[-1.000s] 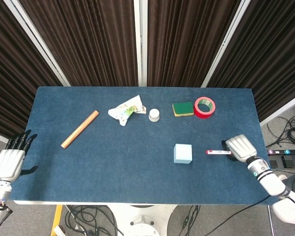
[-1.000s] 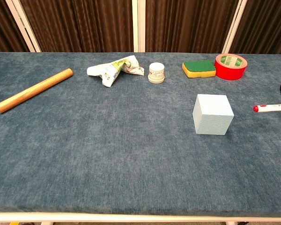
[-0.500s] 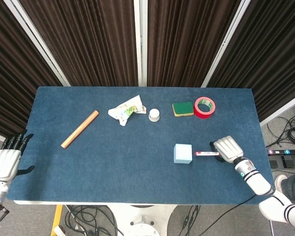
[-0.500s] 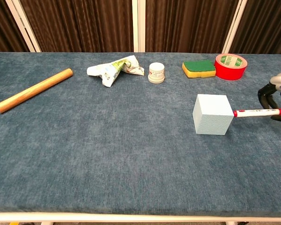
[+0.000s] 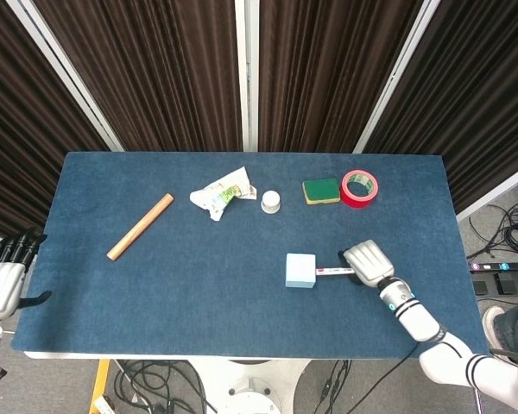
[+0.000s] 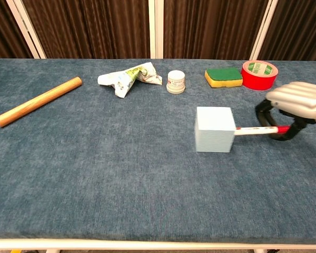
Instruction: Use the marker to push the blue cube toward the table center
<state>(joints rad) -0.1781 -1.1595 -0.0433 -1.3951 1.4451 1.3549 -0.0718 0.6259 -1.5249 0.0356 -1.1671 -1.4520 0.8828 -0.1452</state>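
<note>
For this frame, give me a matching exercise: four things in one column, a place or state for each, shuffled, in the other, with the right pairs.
Things:
1. marker
2. blue cube
3. wooden stick
4. red tape roll

Places or states:
A. lies alone on the table's left part
B. beside the green sponge at the far edge
C. held by the right robot hand
D. touched by the marker's tip

Pairs: 1-C, 2-D, 3-A, 4-B

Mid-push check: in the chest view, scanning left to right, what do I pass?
Wooden stick → crumpled wrapper → small white jar → blue cube → marker → right robot hand.
</note>
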